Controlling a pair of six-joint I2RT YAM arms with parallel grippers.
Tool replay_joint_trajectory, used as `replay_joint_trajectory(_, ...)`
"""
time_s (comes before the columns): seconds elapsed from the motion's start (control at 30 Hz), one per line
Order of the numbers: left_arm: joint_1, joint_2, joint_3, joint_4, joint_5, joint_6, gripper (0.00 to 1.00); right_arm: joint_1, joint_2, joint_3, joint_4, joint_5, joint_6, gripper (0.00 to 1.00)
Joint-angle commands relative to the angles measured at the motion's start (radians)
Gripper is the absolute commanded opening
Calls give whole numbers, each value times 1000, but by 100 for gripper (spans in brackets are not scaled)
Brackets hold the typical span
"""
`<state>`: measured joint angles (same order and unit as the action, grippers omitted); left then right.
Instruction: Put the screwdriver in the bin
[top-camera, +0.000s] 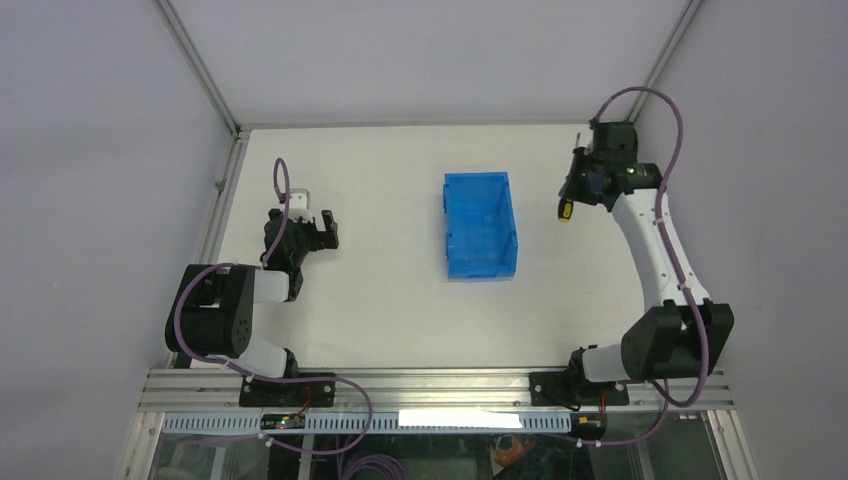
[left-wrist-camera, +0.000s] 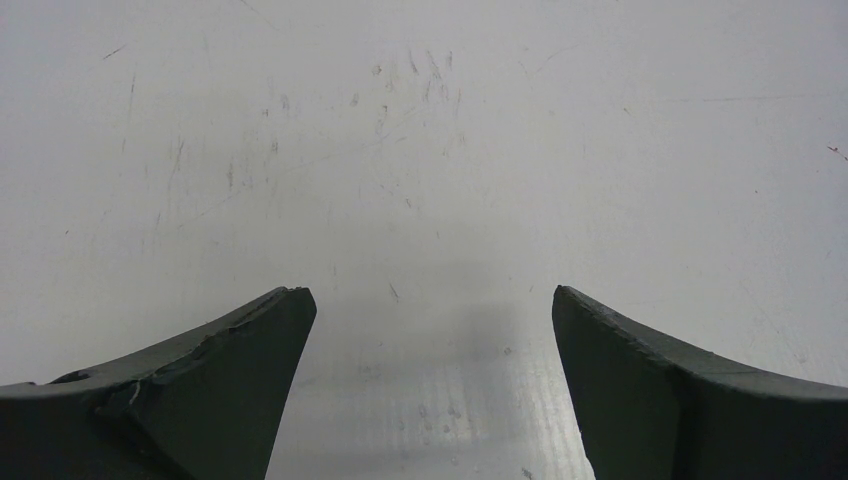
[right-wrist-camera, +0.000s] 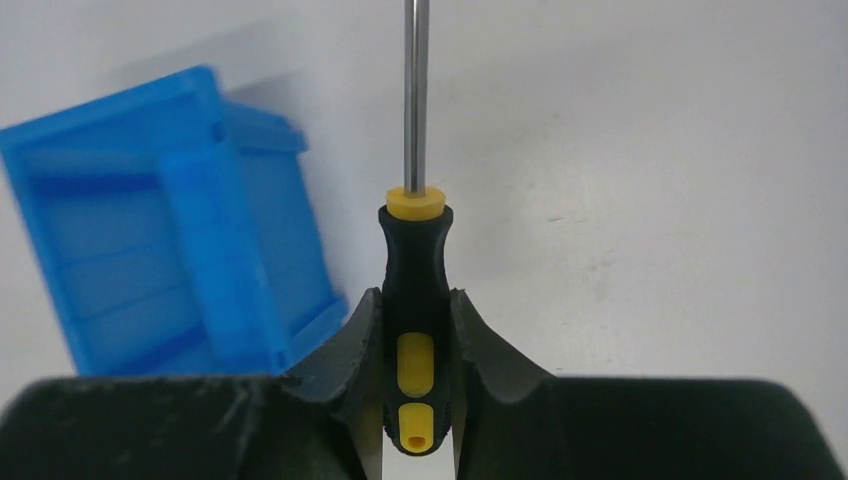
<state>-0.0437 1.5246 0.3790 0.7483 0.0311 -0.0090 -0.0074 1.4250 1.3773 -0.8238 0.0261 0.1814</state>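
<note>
The right gripper (right-wrist-camera: 415, 312) is pinched on the screwdriver (right-wrist-camera: 415, 255), its two fingers pressed against the black-and-yellow handle, with the thin shaft running straight out ahead of the jaws. Tool and gripper sit to the right of the blue bin (right-wrist-camera: 240, 250), near it but not touching or over it, so the carry looks to be leftward toward the bin's open top. The bin's long axis runs away from the arm bases. The left gripper (left-wrist-camera: 430, 295), fingers spread and empty, sits well to the left of the bin over bare table (left-wrist-camera: 420, 150); the right arm is nearer.
</note>
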Motion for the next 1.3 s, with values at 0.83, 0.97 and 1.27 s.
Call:
replay_joint_trajectory(0.83,6,-19,6,50,10,-2,99,681,258,-107,240,324,-65,2)
replay_joint_trajectory(0.97,7,-18,6,49,10,-2,99,681,313,-102,249,349,-80,14)
replay_joint_trajectory(1.27,5,-18,6,49,10,-2,99,681,377,-87,234,334,-32,29)
